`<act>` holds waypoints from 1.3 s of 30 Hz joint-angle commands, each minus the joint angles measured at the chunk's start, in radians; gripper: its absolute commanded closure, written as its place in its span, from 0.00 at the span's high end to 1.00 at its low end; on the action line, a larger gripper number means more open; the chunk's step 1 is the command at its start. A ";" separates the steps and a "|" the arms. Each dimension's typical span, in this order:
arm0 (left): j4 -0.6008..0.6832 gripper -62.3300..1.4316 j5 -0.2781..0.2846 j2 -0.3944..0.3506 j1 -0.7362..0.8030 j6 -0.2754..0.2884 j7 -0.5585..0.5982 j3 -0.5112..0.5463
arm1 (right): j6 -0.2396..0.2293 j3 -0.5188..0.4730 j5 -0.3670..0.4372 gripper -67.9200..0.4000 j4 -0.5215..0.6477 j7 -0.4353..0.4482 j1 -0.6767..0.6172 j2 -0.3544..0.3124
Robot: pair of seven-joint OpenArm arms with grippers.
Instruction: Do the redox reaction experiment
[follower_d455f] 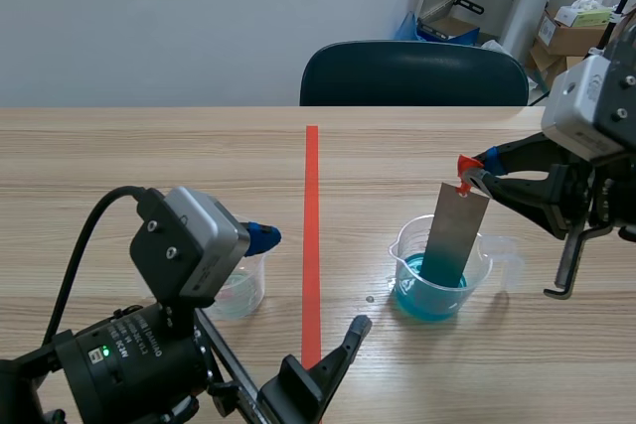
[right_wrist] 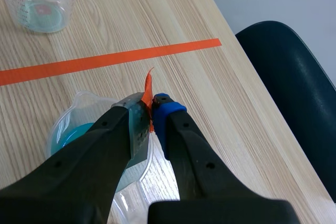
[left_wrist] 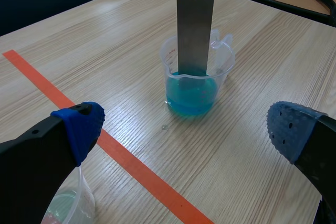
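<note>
Metal strip (follower_d455f: pixel 458 235), top pinched in right claw (follower_d455f: pixel 476 175)

The left arm (follower_d455f: pixel 119 364) lies low at the near left of the table with its wrist camera on top. Its gripper (follower_d455f: pixel 308 285) points forward and to the right, the two blue-padded fingers spread wide apart and holding nothing. The right arm (follower_d455f: pixel 596 146) comes in from the right, raised above the table, its gripper (follower_d455f: pixel 477 172) pointing left with fingers pressed together on the top end of a metal strip (follower_d455f: pixel 457 230) that hangs upright below them.
</note>
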State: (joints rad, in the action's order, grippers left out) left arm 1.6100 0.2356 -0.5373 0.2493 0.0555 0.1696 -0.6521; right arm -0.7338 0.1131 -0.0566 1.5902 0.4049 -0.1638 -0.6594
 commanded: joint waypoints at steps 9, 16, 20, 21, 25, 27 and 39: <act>0.009 1.00 0.006 0.008 -0.003 0.002 0.017 -0.003 | -0.012 -0.015 0.004 0.02 0.026 0.002 0.011 -0.018; 0.009 1.00 0.006 0.008 -0.003 0.002 0.016 -0.003 | -0.012 -0.036 0.024 0.02 0.087 0.001 -0.019 -0.026; 0.009 1.00 0.006 0.008 -0.003 0.002 0.015 -0.003 | -0.012 -0.062 0.043 0.02 0.156 0.000 -0.061 -0.045; 0.009 1.00 0.006 0.008 -0.003 0.002 0.015 -0.003 | -0.012 -0.072 0.045 0.02 0.175 0.000 -0.072 -0.049; 0.009 1.00 0.006 0.008 -0.003 0.002 0.017 -0.003 | -0.012 -0.114 0.077 0.02 0.240 -0.021 -0.108 -0.066; 0.009 1.00 0.006 0.008 -0.003 0.002 0.018 -0.003 | -0.012 -0.133 0.104 0.02 0.270 -0.047 -0.123 -0.075; 0.009 1.00 0.006 0.008 -0.003 0.002 0.017 -0.003 | -0.012 -0.245 0.280 0.02 0.424 -0.230 -0.186 -0.086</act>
State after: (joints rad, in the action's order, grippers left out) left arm 1.6100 0.2356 -0.5373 0.2493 0.0555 0.1696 -0.6521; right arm -0.7395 -0.1139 0.2005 1.9987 0.1699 -0.3504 -0.7319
